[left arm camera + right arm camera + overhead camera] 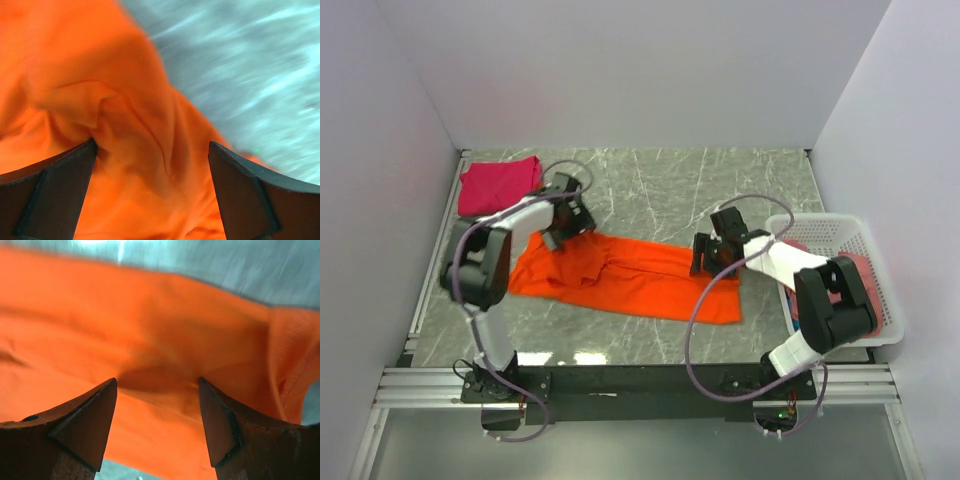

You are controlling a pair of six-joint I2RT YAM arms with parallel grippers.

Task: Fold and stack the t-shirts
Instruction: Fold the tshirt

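Bright orange t-shirt (630,280) rumpled and bunched at its left end, lying lengthwise across the middle of the marble table (720,185), probably still being laid out for a fold. Left gripper (565,228) low over its left end, jaws fully apart, gripping nothing. Right gripper (705,255) over its right part, jaws parted astride the cloth, nothing held; likely placed for pinching both ends. Magenta t-shirt (498,184) folded in the far-left corner, seemingly the stack's start. White lattice basket (865,235) at right. No readable brand, label or writing.
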